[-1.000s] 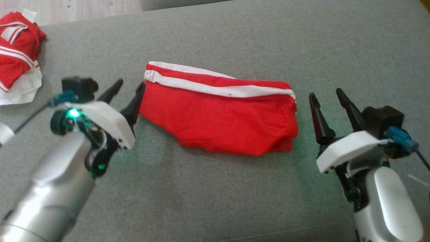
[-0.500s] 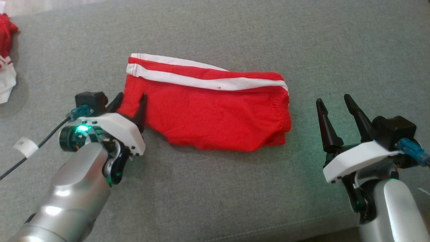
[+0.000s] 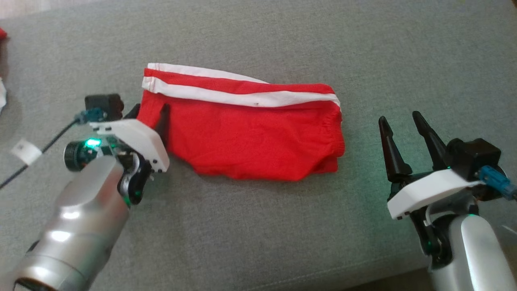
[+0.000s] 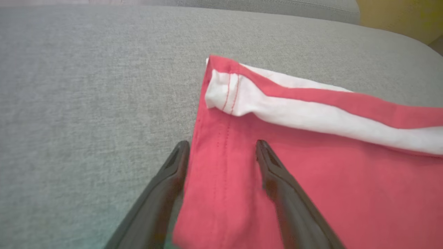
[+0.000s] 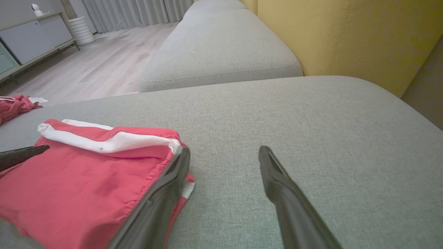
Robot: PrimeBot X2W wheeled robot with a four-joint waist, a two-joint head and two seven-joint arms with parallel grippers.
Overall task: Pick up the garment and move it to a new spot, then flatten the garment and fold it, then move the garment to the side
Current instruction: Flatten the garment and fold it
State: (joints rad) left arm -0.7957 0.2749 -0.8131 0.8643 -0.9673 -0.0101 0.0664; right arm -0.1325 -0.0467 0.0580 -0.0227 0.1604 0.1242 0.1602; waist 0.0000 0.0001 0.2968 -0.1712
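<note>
The garment is a pair of red shorts with white stripes, folded flat on the grey sofa cushion. My left gripper is at its left end, open, with one finger over the red cloth and the other just off the edge. The left wrist view shows those fingers straddling the hem of the garment. My right gripper stands open a short way right of the garment, apart from it. In the right wrist view its fingers hover beside the waistband end of the garment.
Another red cloth lies at the cushion's far left. A yellow backrest rises on the right, and a second grey cushion lies beyond. Wooden floor is past the sofa. A tagged cable trails from my left wrist.
The head camera has shifted, sliding the scene left. My left gripper has moved from beside the garment's left end onto it, now straddling the edge. The right gripper has hardly moved.
</note>
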